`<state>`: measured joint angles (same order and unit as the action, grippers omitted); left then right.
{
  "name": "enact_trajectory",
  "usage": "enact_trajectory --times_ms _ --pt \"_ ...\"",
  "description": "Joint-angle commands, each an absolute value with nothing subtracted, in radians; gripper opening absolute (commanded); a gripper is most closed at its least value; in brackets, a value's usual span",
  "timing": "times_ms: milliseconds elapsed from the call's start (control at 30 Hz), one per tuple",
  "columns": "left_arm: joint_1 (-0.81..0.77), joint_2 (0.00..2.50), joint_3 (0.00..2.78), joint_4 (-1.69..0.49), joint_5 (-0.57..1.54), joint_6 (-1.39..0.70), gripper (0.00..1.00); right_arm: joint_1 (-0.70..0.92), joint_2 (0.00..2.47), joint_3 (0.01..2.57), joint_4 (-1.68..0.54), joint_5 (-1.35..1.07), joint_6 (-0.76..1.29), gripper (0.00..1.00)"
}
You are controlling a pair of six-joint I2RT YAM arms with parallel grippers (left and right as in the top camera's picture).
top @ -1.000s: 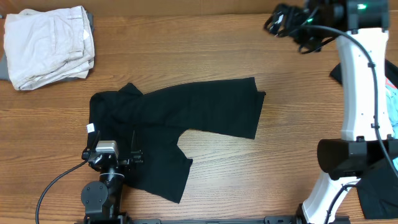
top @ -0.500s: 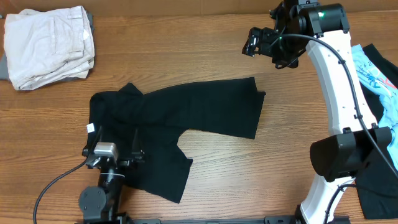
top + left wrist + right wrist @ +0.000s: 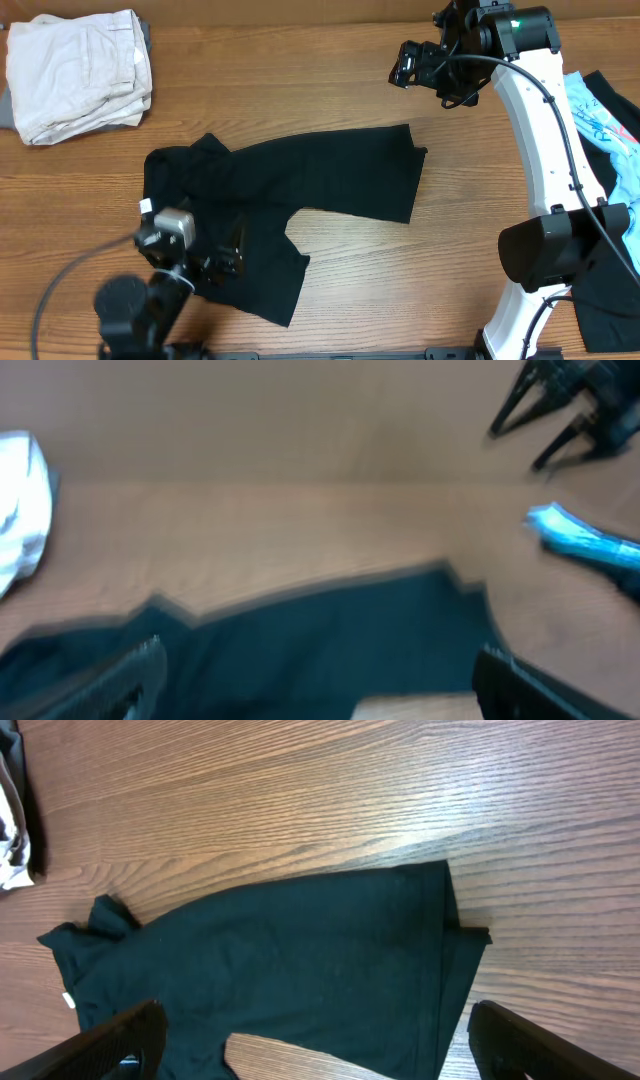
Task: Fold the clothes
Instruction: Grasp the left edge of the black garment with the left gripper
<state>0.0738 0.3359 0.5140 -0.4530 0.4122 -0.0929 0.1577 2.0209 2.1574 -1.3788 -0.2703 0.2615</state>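
The clothes: a large black garment (image 3: 300,190) lies spread on the wooden table, with a small white label (image 3: 146,206) at its left edge. It also fills the lower half of the blurred left wrist view (image 3: 320,630) and lies below the right wrist camera (image 3: 300,950). My left gripper (image 3: 195,258) hovers over the garment's near left part, open and empty (image 3: 320,685). High above the table beyond the garment's far right corner, my right gripper (image 3: 425,75) stands open with nothing between its fingers (image 3: 320,1045).
A folded cream stack (image 3: 80,70) sits at the far left corner. A light blue printed piece (image 3: 605,125) and more black pieces (image 3: 605,300) lie at the right edge behind the right arm's white links (image 3: 560,170).
The right arm swung left from the right edge, uncovering the light blue piece, then held still. The left arm has just tilted right, blurring its view. The garment has not moved.
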Motion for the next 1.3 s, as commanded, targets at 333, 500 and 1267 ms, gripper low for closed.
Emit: enact_trajectory --times_ms 333,500,1267 --pt "0.08 0.924 0.895 -0.76 0.477 -0.054 1.0 0.157 2.007 2.156 -1.374 -0.263 0.263 1.0" --pt "0.08 1.049 0.895 -0.835 0.379 -0.287 1.0 0.157 2.007 2.156 -1.374 -0.263 0.263 1.0" --pt "-0.334 1.559 0.895 -0.836 0.325 -0.397 1.0 0.157 2.007 2.156 -1.374 -0.263 0.263 1.0"
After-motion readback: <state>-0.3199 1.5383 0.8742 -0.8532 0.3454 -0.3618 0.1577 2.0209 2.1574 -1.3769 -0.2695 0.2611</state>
